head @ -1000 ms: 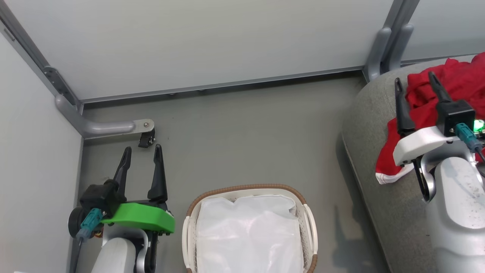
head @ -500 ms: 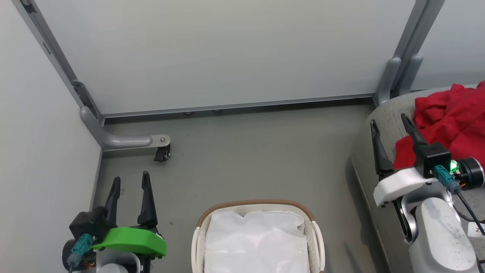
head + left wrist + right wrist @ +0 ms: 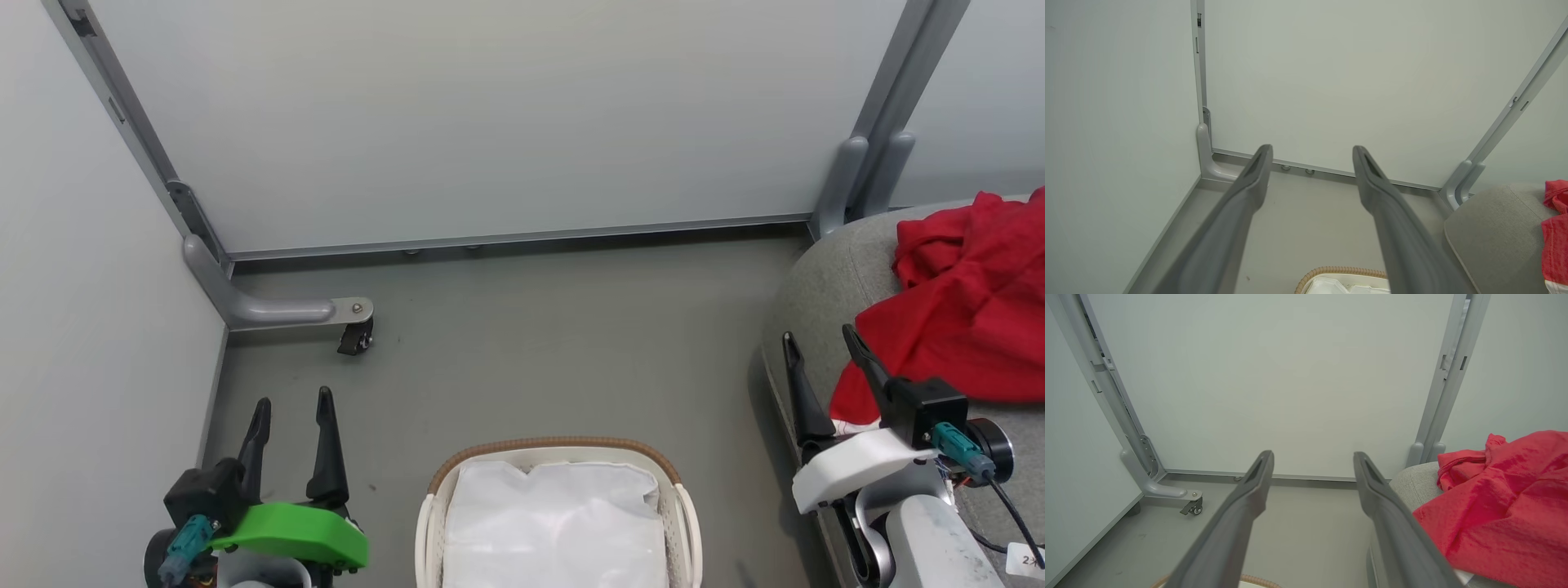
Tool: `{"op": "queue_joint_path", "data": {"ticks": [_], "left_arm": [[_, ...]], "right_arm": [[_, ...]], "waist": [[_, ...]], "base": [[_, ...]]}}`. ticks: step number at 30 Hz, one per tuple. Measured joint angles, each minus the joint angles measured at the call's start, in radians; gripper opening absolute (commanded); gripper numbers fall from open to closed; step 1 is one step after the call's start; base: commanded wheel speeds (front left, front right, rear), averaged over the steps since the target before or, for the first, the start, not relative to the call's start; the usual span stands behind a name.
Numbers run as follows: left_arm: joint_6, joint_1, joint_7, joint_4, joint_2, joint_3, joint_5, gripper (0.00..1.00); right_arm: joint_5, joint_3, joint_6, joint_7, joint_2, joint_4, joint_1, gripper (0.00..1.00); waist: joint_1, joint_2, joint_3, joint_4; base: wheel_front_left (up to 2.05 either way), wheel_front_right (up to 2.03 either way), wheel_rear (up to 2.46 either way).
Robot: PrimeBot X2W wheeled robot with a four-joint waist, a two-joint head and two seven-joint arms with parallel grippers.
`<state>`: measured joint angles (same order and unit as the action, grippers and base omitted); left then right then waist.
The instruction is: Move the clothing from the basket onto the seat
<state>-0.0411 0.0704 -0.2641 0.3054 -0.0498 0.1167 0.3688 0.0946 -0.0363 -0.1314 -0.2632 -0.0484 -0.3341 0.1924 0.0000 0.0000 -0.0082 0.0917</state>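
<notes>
Clothing on the seat; basket shows white liner; left gripper, right gripper: jaws wide.

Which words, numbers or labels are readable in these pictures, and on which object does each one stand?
"2": first character on the small white tag beside the right forearm; the rest is cut off.
Nothing else is readable: the clothing, basket and seat show no text.

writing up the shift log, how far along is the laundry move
Done: the red clothing lies on the grey seat. In hand: nothing; the left tool and right tool are open and empty. Left: apparently nothing, since the basket shows just its white liner.
</notes>
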Motion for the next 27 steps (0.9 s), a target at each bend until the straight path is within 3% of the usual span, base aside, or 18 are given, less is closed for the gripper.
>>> {"op": "queue_joint_path", "data": {"ticks": [22, 23, 27], "left_arm": [[-0.012, 0.000, 0.000, 0.020, 0.000, 0.017, 0.009, 1.00], [-0.012, 0.000, 0.000, 0.021, 0.000, 0.016, 0.011, 0.00], [-0.012, -0.011, 0.003, 0.050, 0.002, 0.016, 0.014, 0.00]], "right_arm": [[0.024, 0.006, 0.000, 0.000, 0.000, -0.006, -0.020, 1.00], [0.026, 0.006, 0.000, 0.000, 0.001, -0.009, -0.021, 0.00], [0.031, 0.006, 0.000, 0.005, 0.009, -0.039, -0.039, 0.00]], "waist": [[0.0000, 0.0000, -0.013, 0.001], [0.0000, 0.0000, -0.013, 0.002], [0.0000, 0.0000, -0.013, 0.001]], "base": [[0.00, 0.00, 0.00], [0.00, 0.00, 0.00], [0.00, 0.00, 0.00]]}}
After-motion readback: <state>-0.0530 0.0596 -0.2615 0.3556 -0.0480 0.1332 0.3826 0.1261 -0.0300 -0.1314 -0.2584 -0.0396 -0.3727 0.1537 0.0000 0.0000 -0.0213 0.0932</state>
